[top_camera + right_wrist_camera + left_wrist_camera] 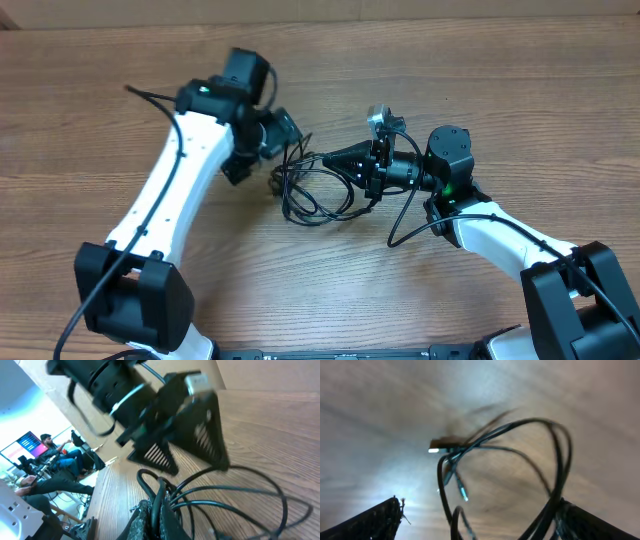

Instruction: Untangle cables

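While my right gripper [338,160] pinches the cables [318,200], the left gripper [262,145] gapes.
Limp, light; I'd take the six-o'clock loop.

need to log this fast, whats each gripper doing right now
left gripper: open, cables hanging loose between its fingers, not gripped.
right gripper: closed on the cables.

cable tangle [290,205] fills gap between left tool [265,148] and right tool [325,159], open table [500,80] behind
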Tool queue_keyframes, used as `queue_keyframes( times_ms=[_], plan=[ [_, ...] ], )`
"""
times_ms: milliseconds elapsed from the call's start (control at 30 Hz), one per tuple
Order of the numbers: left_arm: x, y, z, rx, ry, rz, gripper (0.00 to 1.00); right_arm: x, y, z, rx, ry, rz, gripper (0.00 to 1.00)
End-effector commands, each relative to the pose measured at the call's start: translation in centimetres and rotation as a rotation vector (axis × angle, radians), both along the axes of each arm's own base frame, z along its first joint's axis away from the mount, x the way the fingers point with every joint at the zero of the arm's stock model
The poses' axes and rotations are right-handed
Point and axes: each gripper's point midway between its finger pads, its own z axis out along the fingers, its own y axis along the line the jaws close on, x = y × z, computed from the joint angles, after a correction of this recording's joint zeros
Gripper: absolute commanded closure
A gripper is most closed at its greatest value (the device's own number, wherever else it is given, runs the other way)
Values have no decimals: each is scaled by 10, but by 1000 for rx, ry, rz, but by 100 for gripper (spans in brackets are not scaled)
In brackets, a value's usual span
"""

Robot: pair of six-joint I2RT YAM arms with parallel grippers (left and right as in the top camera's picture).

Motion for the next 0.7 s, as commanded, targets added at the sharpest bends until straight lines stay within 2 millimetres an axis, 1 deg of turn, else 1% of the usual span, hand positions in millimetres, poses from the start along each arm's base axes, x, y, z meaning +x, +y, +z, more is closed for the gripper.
queue_keyframes(
  times_ms=[0,33,67,133,167,200,267,300,333,433,467,500,567,600,667],
  plan=[
    [24,4,21,-157,-114,-89,1,3,-4,16,11,-62,-19,95],
    [29,0,28,-212,-153,-156,0,3,-4,16,11,-62,-21,95],
    [28,3,30,-248,-146,-140,0,3,-4,16,11,-63,-21,95],
    [16,15,25,-280,-38,11,0,4,-4,16,9,-69,-25,95],
    [11,16,24,-297,-1,44,0,5,-4,16,9,-69,-29,95],
    [8,12,27,-335,5,24,0,5,-4,16,8,-71,-33,95],
    [8,-11,43,-454,-71,-163,0,7,-5,16,7,-73,-42,95],
    [9,-19,49,-476,-134,-280,0,8,-5,16,6,-73,-47,95],
    [9,-21,51,-476,-165,-341,0,8,-5,16,6,-73,-48,95],
    [0,-26,50,-386,-329,-721,0,8,-5,15,5,-69,-49,96],
    [-3,-26,49,-373,-345,-776,0,8,-5,15,5,-68,-51,96],
    [-4,-26,48,-382,-329,-759,0,9,-5,13,0,-58,-53,96],
    [-5,-24,48,-421,-254,-623,0,12,-7,8,-13,-33,-78,96],
    [-6,-24,48,-432,-231,-585,1,14,-7,5,-19,-23,-89,96],
    [-10,-24,47,-482,-104,-383,0,17,-9,2,-29,-5,-109,96]
  ],
)
